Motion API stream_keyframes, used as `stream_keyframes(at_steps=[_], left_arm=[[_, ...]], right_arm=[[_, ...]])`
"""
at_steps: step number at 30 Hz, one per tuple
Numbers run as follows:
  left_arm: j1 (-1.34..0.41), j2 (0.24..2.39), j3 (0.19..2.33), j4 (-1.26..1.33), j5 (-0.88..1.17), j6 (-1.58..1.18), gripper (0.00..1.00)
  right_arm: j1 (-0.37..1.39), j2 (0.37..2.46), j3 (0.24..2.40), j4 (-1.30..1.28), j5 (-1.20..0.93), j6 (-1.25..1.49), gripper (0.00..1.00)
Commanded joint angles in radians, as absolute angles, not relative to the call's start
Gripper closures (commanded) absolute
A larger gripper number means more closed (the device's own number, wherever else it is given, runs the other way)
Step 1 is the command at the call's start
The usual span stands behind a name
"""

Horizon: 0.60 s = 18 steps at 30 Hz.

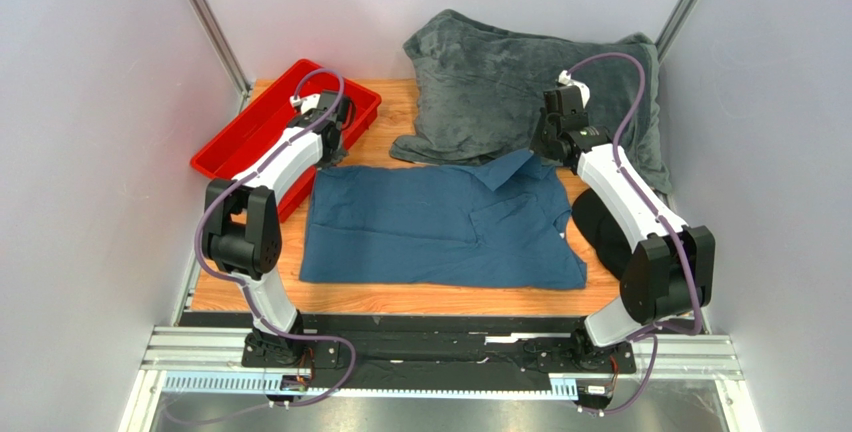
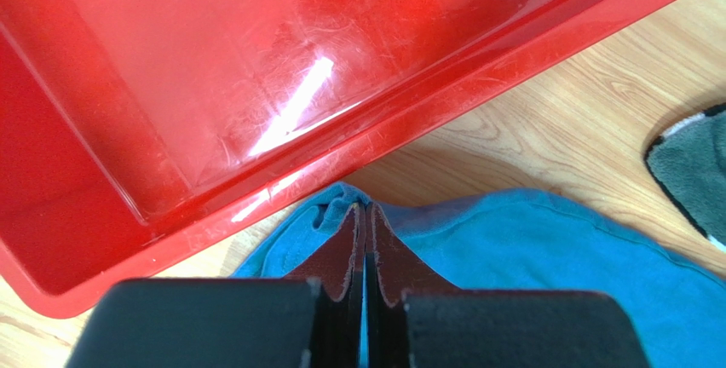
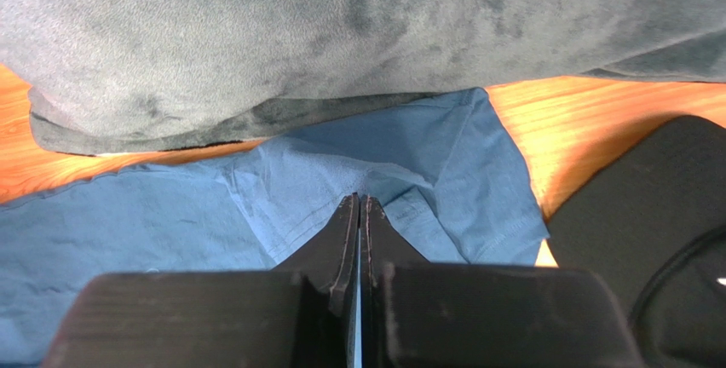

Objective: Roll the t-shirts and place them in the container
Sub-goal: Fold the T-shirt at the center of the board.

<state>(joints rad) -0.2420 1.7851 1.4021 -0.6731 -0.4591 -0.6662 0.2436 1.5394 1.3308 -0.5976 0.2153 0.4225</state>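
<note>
Top view, t-shirt: the t-shirt (image 1: 440,227) lies flat at the centre of the table (image 1: 400,297). The red tray (image 1: 240,142) is at its upper left, the grey blanket (image 1: 500,72) above it, and a black cap (image 1: 600,232) at its right edge.
Top view, axis: its long axis runs left to right across the frame. The neck seems to point right, towards the cap, and the straight hem left. One flap at the upper right is folded over.
Top view, my grippers: my left gripper (image 1: 333,155) sits at the upper left corner of the t-shirt and my right gripper (image 1: 540,149) at the upper right corner.
Left wrist view: my left gripper (image 2: 366,210) has its fingers pressed together, with a puckered ridge of blue cloth pinched at the tips. The tray rim (image 2: 426,104) is just beyond it.
Right wrist view: my right gripper (image 3: 358,202) is also closed to a slit on a fold of the t-shirt (image 3: 170,223). The blanket (image 3: 341,27) hangs close above and the cap (image 3: 630,198) is at the right.
Risk, left: the pinch looks thin, so the corner could slip out when I pull, or it could drag against the tray.
Risk, right: the blanket edge touches the cloth, so I might catch it and roll it in.
Risk, both: if my two arms move unevenly, the roll will skew off the long axis.
</note>
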Motion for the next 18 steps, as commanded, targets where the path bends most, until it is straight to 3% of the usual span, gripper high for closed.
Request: stream_keyframes(at_steps=[1,18], left_arm=[[-0.23,1.712,1.43,-0.675,-0.453,-0.629,1.0],[-0.206,1.621,1.275,-0.64,-0.4,-0.629,1.0]], right_arm=[[0.25,1.451,1.368,-0.649,0.235,0.416,1.0],[0.281,1.149,1.082,-0.787,0.207,0.502,1.0]])
